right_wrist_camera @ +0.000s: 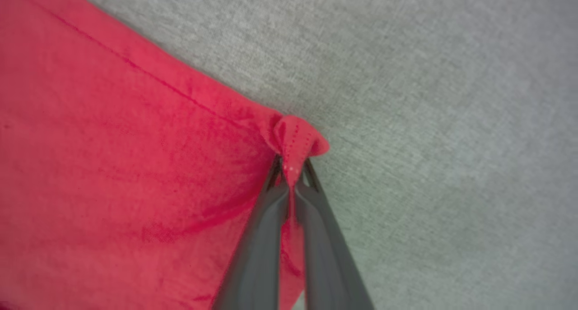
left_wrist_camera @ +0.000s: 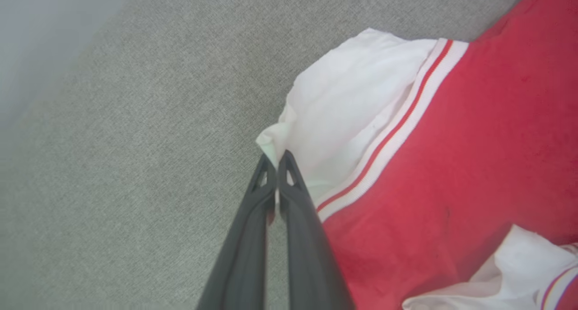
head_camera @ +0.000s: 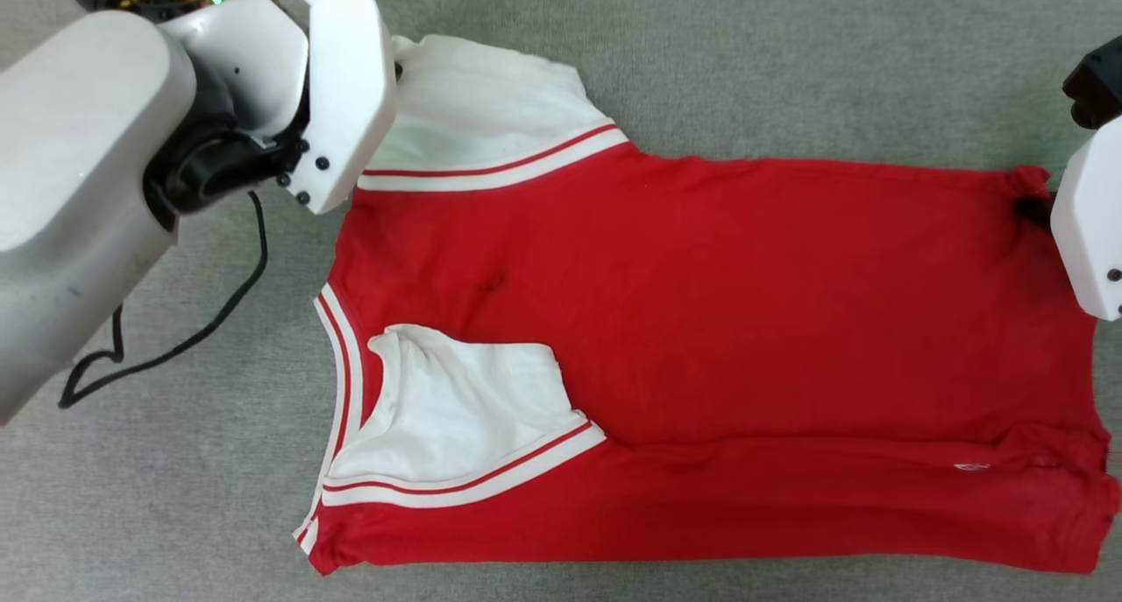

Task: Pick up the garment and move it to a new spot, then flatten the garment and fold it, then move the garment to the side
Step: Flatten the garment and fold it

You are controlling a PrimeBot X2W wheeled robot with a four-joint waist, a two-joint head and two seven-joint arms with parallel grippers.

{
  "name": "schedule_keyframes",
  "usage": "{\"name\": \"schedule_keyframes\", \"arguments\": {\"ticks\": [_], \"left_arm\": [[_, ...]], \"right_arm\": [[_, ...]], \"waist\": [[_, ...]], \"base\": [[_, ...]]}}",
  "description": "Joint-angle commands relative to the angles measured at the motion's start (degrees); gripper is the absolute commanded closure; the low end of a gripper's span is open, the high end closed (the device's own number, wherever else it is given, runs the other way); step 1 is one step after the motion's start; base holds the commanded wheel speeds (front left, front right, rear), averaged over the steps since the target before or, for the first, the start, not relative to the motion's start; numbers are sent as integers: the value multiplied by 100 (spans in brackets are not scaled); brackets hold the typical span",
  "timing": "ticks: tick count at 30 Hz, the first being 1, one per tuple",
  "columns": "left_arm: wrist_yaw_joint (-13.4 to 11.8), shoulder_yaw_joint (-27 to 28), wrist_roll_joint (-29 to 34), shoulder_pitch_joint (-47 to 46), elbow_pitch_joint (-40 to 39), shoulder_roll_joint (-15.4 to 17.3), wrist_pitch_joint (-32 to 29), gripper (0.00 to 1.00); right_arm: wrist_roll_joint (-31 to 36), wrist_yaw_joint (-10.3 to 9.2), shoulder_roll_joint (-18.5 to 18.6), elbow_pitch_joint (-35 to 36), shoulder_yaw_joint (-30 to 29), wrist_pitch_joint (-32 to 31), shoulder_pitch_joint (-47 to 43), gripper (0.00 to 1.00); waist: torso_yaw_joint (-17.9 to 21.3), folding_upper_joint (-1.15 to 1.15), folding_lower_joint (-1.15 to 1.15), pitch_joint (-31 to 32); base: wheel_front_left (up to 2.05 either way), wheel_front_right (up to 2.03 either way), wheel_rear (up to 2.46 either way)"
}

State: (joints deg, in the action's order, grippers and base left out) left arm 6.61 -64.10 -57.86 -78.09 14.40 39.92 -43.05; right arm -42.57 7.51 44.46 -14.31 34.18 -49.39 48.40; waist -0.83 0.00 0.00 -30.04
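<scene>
The garment (head_camera: 701, 322), a red jersey with white sleeves and red-and-white striped trim, lies spread plain side up on the grey surface. Its lower part is folded over, with one white sleeve lying on the red body. My left gripper (left_wrist_camera: 276, 159) is shut on the outer corner of the far white sleeve (left_wrist_camera: 352, 102), at the garment's upper left in the head view. My right gripper (right_wrist_camera: 291, 165) is shut on the bunched far corner of the red hem (right_wrist_camera: 295, 138). In the head view that corner (head_camera: 1027, 181) sits at the right edge beside my pale right wrist.
The grey fabric surface (head_camera: 789, 59) extends on all sides of the garment. A thin black cable (head_camera: 175, 339) loops across it at the left, below my left forearm (head_camera: 79, 173).
</scene>
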Motion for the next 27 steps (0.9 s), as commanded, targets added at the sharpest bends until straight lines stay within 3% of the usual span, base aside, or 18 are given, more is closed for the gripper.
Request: {"name": "schedule_keyframes", "arguments": {"ticks": [1,10,18,27], "left_arm": [[21,0,-30,69,-5,-7,64,100],[38,-58,-210,476,-235,143,300,100],[-120,-194,-313,1175,-909,659,461,100],[-494,-535,-483,2256,-1862,1354,557,100]], "right_arm": [[-36,-5,-27,-59,88,120,-64,100],[-225,-4,341,218,218,1079,-435,100],[-335,-4,581,547,171,1614,-1247,100],[-375,-5,627,909,102,1849,-2252,100]], "waist": [[5,0,0,186],[-63,0,0,867],[-37,0,0,1413],[57,0,0,1740]], "base": [[0,0,0],[0,0,0],[0,0,0],[0,0,0]]}}
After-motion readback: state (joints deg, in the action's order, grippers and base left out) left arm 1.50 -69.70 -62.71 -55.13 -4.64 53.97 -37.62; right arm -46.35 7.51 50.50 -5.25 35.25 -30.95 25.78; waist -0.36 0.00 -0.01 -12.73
